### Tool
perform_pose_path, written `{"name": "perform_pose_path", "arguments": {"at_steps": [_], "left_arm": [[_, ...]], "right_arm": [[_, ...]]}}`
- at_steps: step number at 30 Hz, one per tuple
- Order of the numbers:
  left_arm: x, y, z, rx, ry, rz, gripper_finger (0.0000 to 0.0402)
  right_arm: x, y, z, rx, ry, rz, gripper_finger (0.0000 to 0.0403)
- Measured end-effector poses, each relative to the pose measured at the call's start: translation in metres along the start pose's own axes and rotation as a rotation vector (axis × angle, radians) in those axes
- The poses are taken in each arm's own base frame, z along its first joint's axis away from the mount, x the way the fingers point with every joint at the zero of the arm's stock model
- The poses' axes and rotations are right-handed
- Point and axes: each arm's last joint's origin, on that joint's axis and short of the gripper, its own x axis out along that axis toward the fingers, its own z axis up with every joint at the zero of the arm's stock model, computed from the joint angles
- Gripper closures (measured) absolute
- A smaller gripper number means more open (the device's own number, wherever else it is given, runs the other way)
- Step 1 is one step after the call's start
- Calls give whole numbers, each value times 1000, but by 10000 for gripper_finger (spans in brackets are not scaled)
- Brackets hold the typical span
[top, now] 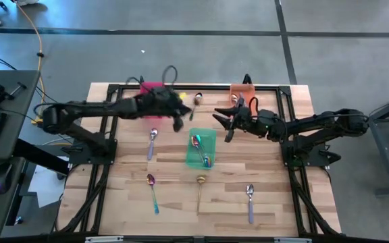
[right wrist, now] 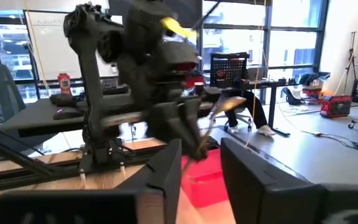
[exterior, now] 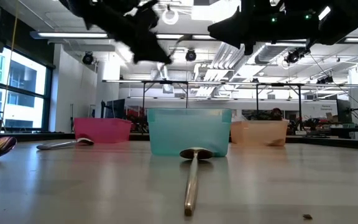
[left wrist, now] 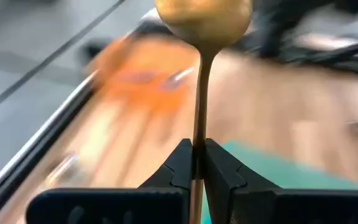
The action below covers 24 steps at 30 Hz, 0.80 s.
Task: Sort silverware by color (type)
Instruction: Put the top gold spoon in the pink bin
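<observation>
My left gripper [left wrist: 197, 167] hangs above the table between the pink bin [top: 152, 88] and the green bin [top: 201, 150], shut on a gold spoon [left wrist: 202, 25]. My right gripper [right wrist: 201, 180] is open and holds nothing; it hovers near the orange bin [top: 243, 93], facing the left arm. In the green bin lie iridescent spoons [top: 198, 146]. On the table lie two purple-handled spoons [top: 152, 143] [top: 250, 201], a teal-handled spoon [top: 153, 192], a gold spoon [top: 200, 190] and one more spoon [top: 198, 100] near the far edge. My left gripper pinches the gold spoon's thin handle [left wrist: 199, 134] between its two fingers, which lie across it. The bowl [left wrist: 204, 18] sticks out well beyond the fingertips. The spoon is lifted clear of the table; the right wrist view shows it [right wrist: 229, 104] in the air, pointing toward my right arm.
A black frame rail [top: 194, 86] runs along the table's far edge behind the bins. In the low view the gold spoon [exterior: 191, 180] lies in front of the green bin [exterior: 188, 132]. Bare wood lies between the green bin and the right arm's base.
</observation>
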Motion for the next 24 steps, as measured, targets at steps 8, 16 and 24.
{"name": "perform_pose_path", "arguments": {"at_steps": [8, 16, 24], "left_arm": [[-52, 80, -28, -259, 301, 270, 394], [-50, 140, -60, -406, 435, 341, 394], [-30, 164, -92, -456, 570, 332, 394]], "right_arm": [[0, 0, 0, -25, 0, 0, 395], [0, 0, 0, -19, 0, 2, 399], [0, 0, -1, -39, 15, 3, 402]]}}
